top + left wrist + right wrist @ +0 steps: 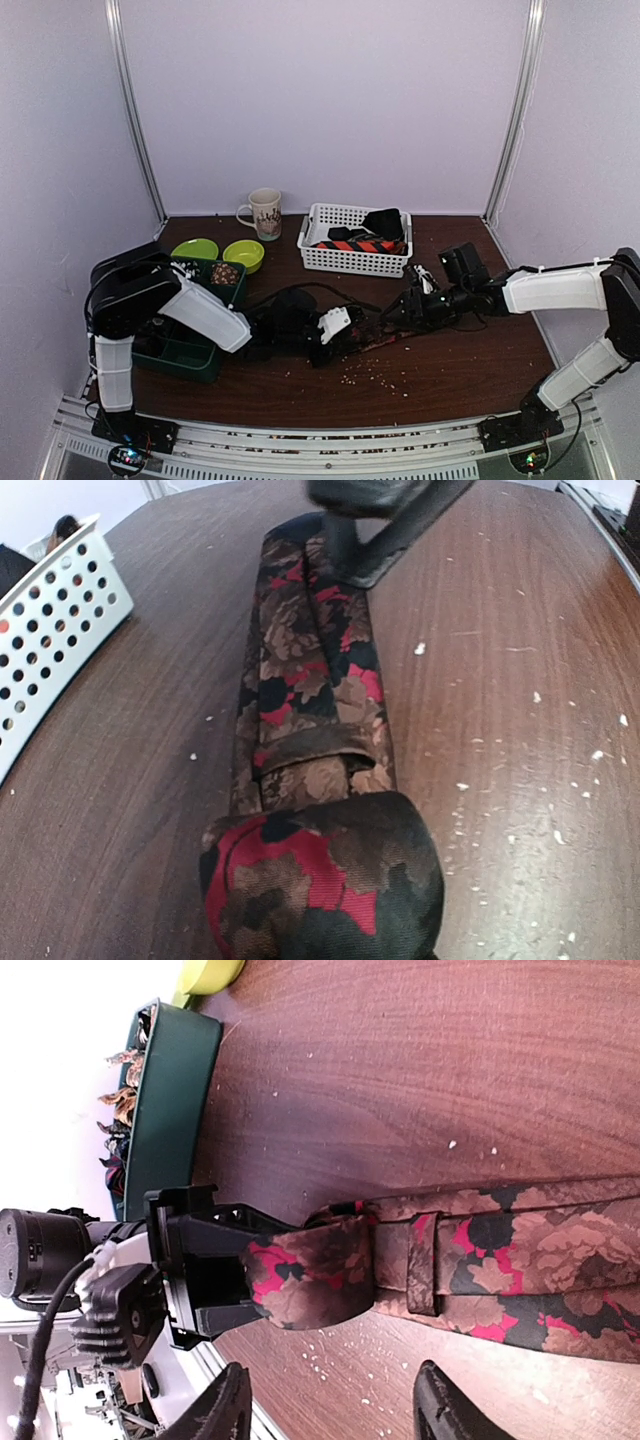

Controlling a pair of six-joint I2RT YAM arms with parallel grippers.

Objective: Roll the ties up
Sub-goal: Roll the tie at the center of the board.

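Note:
A brown tie with a red and black floral pattern (375,335) lies flat on the table between my two grippers. Its near end is rolled into a fist-sized coil (320,880), which also shows in the right wrist view (305,1280). My left gripper (335,332) is shut on that coil; its black jaws (200,1270) sit behind the roll, and the roll hides its fingers in its own view. My right gripper (335,1410) is open over the flat part of the tie (520,1270). Its fingers (375,555) are clear of the tie.
A white basket (340,262) at the back holds an orange-red and navy striped tie (365,243) and a black tie (385,222). A mug (265,213), two green bowls (243,255) and a dark green bin (195,345) stand at the left. Crumbs (380,375) dot the table.

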